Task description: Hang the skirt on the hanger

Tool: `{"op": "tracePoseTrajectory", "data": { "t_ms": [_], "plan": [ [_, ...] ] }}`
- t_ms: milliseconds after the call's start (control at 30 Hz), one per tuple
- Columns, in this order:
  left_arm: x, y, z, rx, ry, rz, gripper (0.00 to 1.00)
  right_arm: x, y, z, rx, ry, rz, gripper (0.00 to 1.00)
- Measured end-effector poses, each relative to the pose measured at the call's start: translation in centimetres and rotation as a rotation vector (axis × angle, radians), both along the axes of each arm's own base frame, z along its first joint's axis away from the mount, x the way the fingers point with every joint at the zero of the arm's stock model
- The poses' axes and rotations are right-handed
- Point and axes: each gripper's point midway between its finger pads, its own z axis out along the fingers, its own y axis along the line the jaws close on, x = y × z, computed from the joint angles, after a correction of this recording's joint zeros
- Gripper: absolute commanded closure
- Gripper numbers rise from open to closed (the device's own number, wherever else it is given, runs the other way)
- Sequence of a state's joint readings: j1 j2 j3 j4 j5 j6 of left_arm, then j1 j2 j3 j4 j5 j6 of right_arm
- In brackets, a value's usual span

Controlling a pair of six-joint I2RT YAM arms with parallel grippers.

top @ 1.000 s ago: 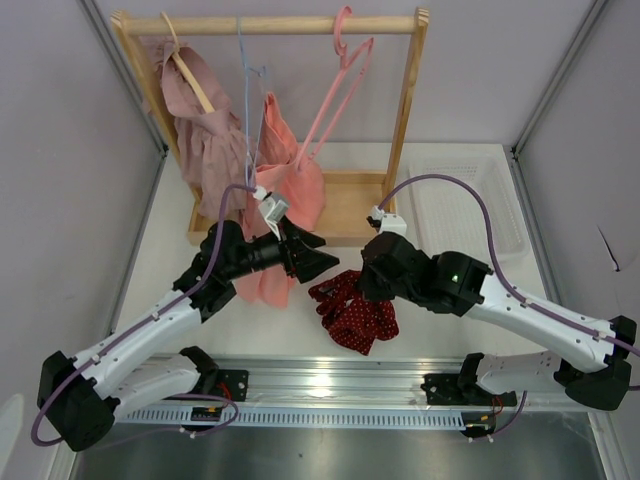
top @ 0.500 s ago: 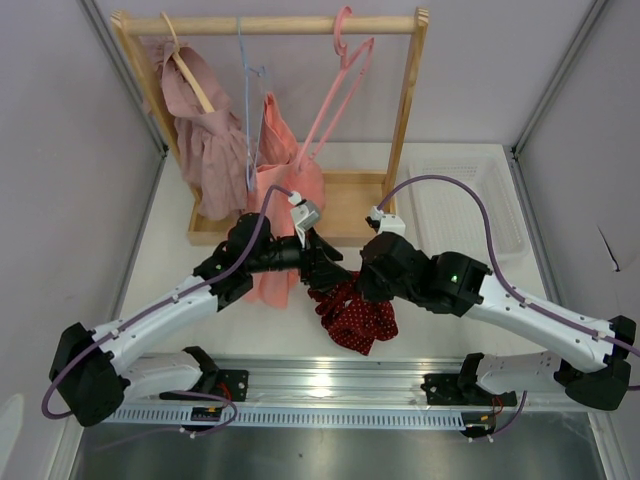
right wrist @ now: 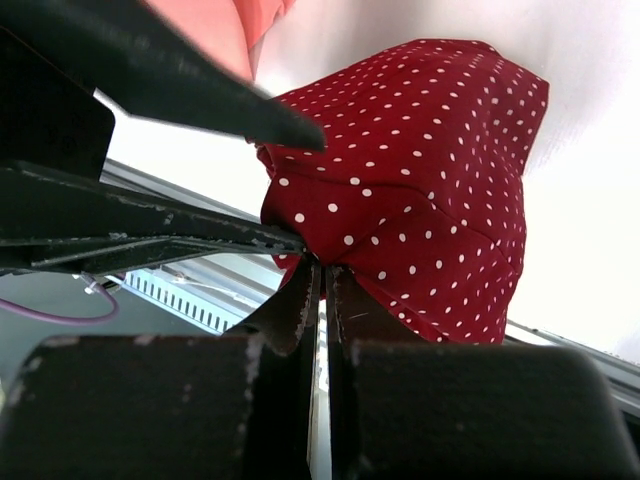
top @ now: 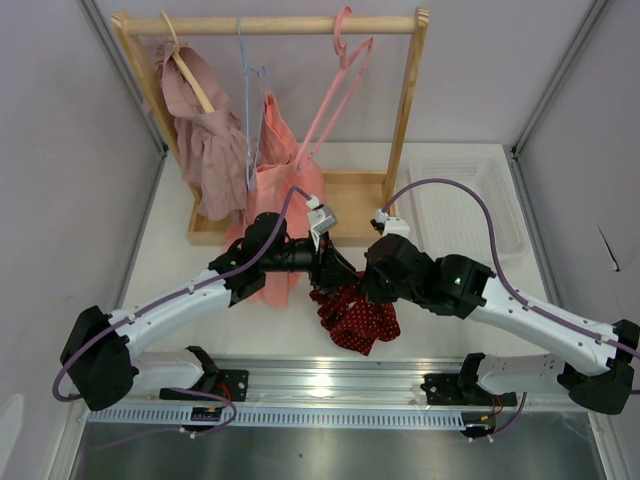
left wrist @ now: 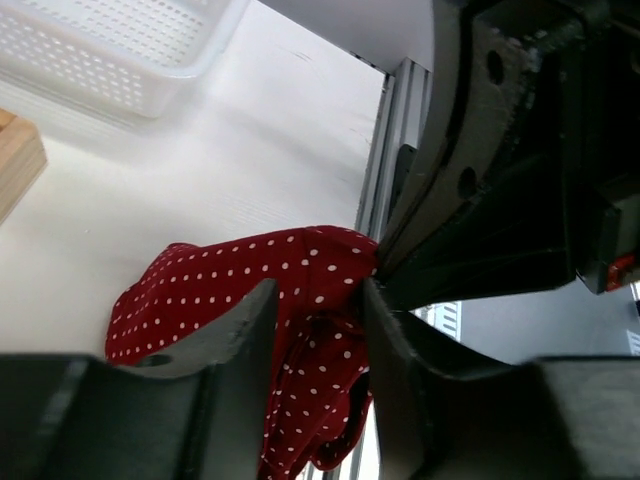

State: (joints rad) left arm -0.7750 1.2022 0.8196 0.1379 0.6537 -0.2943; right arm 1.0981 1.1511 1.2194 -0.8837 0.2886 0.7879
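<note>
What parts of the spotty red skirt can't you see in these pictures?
Top view: upper edge of the skirt, under the left gripper and right gripper.
Left wrist view: its right side, behind the right gripper.
Right wrist view: its near edge, behind the fingers.

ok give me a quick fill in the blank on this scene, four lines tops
1. The skirt is dark red with small white ____.
2. The right gripper is ____ on the skirt's fabric.
3. The left gripper has its fingers ____, one on each side of a fold of the skirt.
4. The only bare hanger on the rack is the ____ one.

Missing words: dots; shut; open; blue
</note>
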Motion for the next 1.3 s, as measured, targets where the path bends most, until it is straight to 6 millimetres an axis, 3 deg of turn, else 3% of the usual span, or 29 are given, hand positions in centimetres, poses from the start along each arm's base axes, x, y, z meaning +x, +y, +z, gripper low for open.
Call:
{"op": "tracePoseTrajectory", "data": {
  "t_ms": [100, 233, 500, 567, 767, 967, 1067, 1200, 1300],
  "plan": [
    [-0.4, -0.3, 0.2, -0.011, 0.01, -0.019, 1.0, 0.0, -0.4, -0.1, 0.006, 0.003, -0.004, 1.0],
    [-0.1, -0.5, 0.5, -0.016, 0.024, 0.013, 1.0, 0.0, -0.5, -0.2, 0.014, 0.0, -0.009, 1.0],
    [2.2, 1.1, -0.6, 0.074, 0.177, 0.294, 1.0, 1.0, 0.0, -0.9, 0.065, -0.028, -0.048, 1.0],
    [3.7, 2.6, -1.2, 0.105, 0.191, 0.41, 1.0, 0.6, -0.6, -1.0, 0.062, -0.021, -0.051, 1.0],
    [9.6, 10.1, -1.7, 0.139, 0.22, 0.777, 1.0, -0.9, -3.6, -1.3, 0.05, -0.003, -0.071, 1.0],
    [9.9, 13.1, -1.2, 0.144, 0.227, 0.867, 1.0, -0.1, -6.6, -1.4, 0.009, 0.0, -0.152, 1.0],
    [9.7, 15.0, -0.2, 0.126, 0.222, 0.91, 1.0, 1.7, -9.1, 0.4, -0.01, -0.027, -0.237, 1.0],
    [10.0, 17.8, 1.0, 0.112, 0.21, 0.984, 1.0, 4.5, -12.2, 4.9, 0.033, -0.11, -0.345, 1.0],
    [10.3, 18.6, 1.8, 0.103, 0.199, 1.001, 1.0, 5.5, -13.9, 7.6, 0.066, -0.167, -0.382, 1.0]
  ]
}}
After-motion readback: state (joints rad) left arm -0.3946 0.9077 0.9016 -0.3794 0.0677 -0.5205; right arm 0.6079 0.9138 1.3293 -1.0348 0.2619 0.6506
